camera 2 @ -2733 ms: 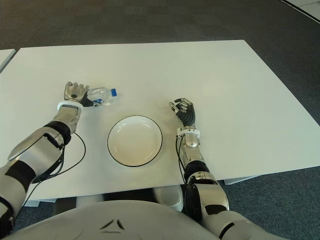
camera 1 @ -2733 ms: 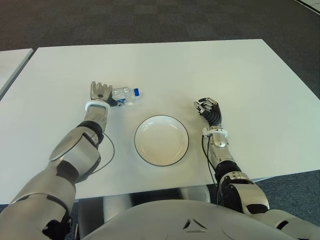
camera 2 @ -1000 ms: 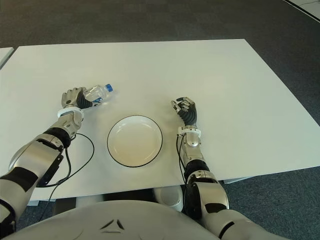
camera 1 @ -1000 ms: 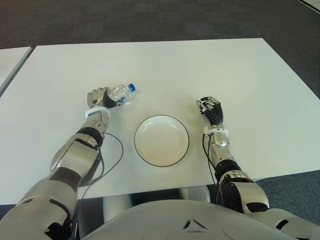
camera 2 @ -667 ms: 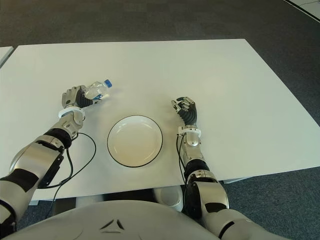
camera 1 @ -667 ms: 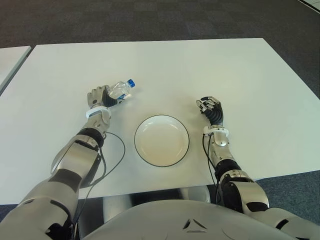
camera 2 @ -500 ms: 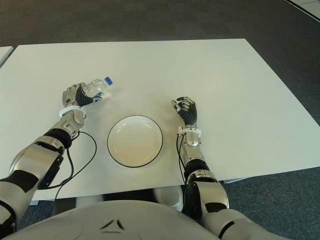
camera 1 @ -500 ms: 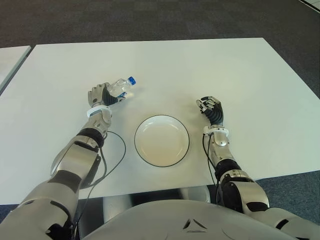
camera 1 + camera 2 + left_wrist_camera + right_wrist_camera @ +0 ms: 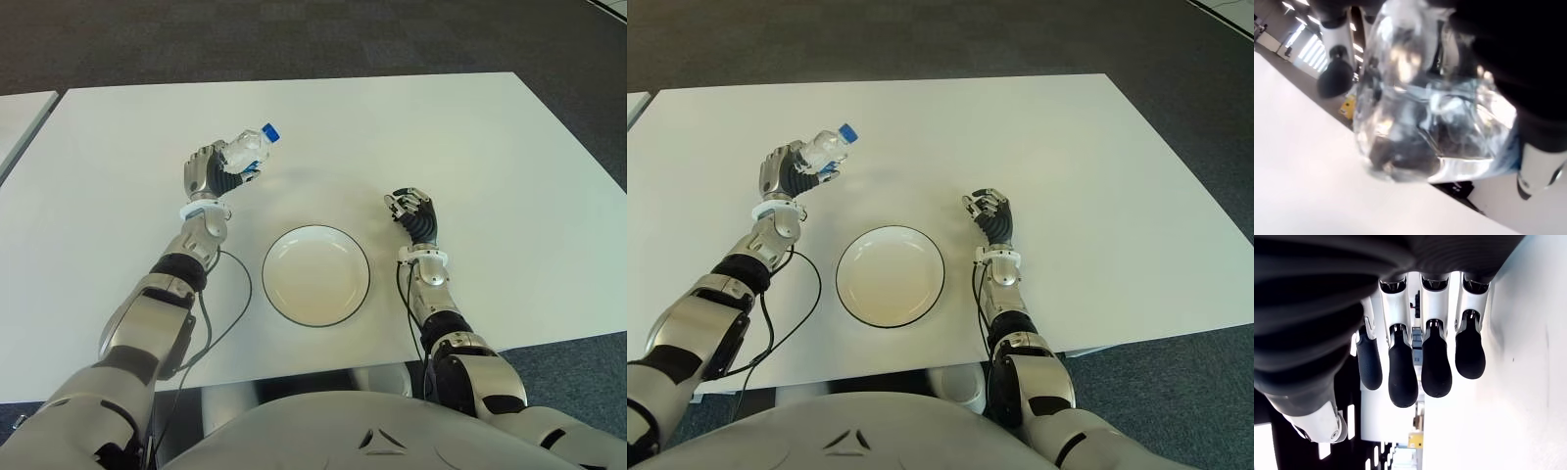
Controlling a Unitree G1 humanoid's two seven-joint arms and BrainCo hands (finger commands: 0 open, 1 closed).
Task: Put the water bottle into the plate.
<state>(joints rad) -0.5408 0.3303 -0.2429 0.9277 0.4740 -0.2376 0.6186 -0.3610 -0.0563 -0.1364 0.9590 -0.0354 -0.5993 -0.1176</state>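
My left hand [image 9: 208, 172] is shut on a small clear water bottle [image 9: 247, 149] with a blue cap, holding it tilted in the air above the table, up and to the left of the plate. In the left wrist view the bottle [image 9: 1420, 107] fills the picture, pressed against my dark fingers [image 9: 1542, 93]. A white plate [image 9: 315, 275] with a dark rim lies near the table's front edge, with nothing in it. My right hand [image 9: 413, 211] shows to the right of the plate, its fingers [image 9: 1400, 377] loosely curled and holding nothing.
The white table [image 9: 392, 137] stretches wide behind and beside the plate. A black cable [image 9: 227, 304] loops from my left forearm over the table, left of the plate. A second white table's corner [image 9: 22, 113] shows at far left. Dark carpet lies beyond.
My left hand has closed on the bottle, lifted it off the table and carried it up and slightly right toward the plate. The right hand has stayed still.
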